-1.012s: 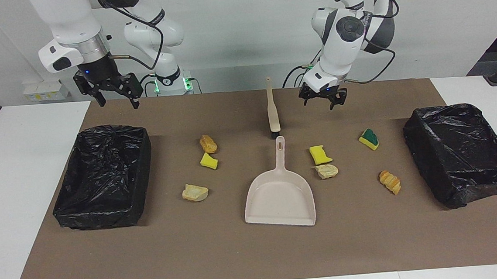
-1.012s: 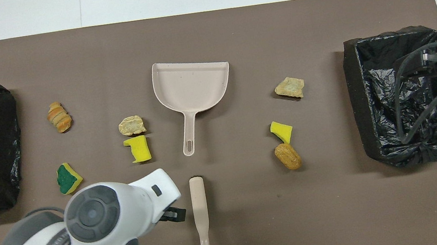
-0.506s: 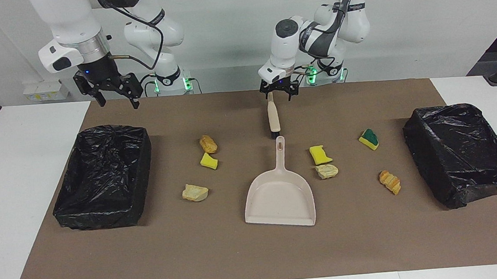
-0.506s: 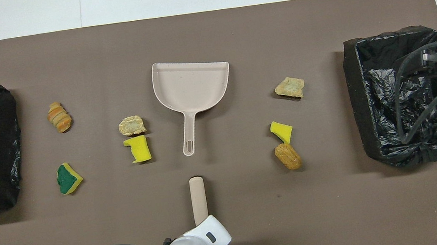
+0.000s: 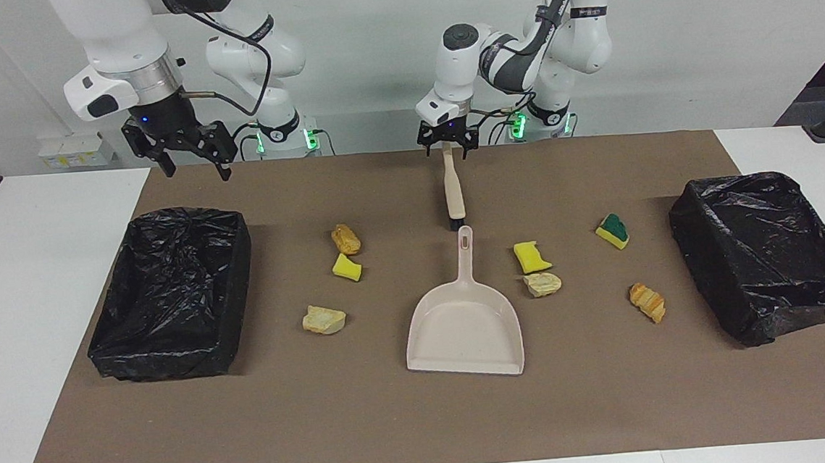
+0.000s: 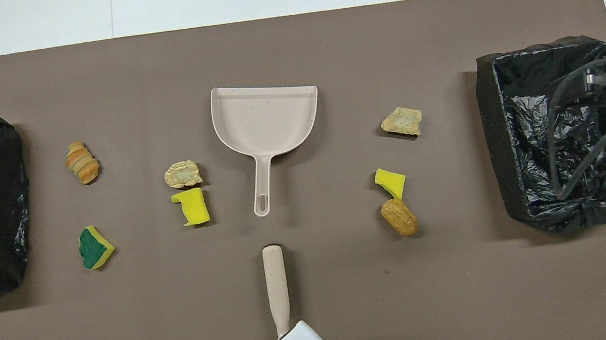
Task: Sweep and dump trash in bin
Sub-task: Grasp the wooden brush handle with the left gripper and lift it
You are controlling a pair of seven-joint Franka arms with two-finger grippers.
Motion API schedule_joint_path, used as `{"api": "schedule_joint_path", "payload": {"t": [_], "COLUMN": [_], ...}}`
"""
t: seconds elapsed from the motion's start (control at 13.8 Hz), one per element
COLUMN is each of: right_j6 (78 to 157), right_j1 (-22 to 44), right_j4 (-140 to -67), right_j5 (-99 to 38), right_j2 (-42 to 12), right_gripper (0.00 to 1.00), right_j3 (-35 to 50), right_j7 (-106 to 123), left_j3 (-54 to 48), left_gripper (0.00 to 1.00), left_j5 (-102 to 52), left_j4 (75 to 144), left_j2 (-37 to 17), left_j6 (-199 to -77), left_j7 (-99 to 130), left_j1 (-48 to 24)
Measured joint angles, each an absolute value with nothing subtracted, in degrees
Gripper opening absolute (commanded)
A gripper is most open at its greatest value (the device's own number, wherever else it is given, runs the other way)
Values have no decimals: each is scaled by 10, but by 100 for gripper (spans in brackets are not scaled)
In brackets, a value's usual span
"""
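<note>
Brown paper [image 5: 397, 421] covers the white tabletop [image 5: 39, 287]; black-lined bins [image 5: 170, 292] flank a beige dustpan [image 5: 463, 326] amid scattered trash [image 5: 347, 267]. Left gripper [image 5: 448, 148], jaws wide, straddles the brush [image 5: 452, 192] handle; right gripper [image 5: 193, 163], jaws wide, waits above its bin.

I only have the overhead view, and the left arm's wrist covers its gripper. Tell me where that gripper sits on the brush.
Observer: The left gripper is down at the part of the brush handle next to the brush head, open with one finger on each side of it.
Operator: Report the right gripper; I see only cables.
Observer: The right gripper waits open and empty, raised high over the black bin at the right arm's end of the table.
</note>
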State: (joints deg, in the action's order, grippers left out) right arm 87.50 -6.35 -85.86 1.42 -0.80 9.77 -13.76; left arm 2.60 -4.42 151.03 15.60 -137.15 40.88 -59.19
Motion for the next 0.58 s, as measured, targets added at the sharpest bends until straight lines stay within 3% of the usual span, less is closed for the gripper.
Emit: {"api": "schedule_joint_path", "payload": {"t": [0.14,0.22,0.29,0.58], "right_j6": [875,875,875,875], "right_j1": [-64,-64,-64,-64], "right_j4": [-859,-859,-859,-859], "right_j5": [14,14,14,14], "right_j2": [-8,-8,-8,-8], "right_gripper": [100,100,100,100], "right_j3": [98,98,98,98], "right_j7": [-138,-138,-138,-138], "left_j3": [28,29,30,35], "left_gripper": [37,12,0,0], "left_j5": [-44,-44,-44,-44], "left_j4": [1511,1511,1511,1510], "left_j2": [156,156,156,157], "left_j6": [-1372,-1372,-1372,-1369], "left_j7": [411,412,412,413], "left_j1": [-592,-592,-592,-588]}}
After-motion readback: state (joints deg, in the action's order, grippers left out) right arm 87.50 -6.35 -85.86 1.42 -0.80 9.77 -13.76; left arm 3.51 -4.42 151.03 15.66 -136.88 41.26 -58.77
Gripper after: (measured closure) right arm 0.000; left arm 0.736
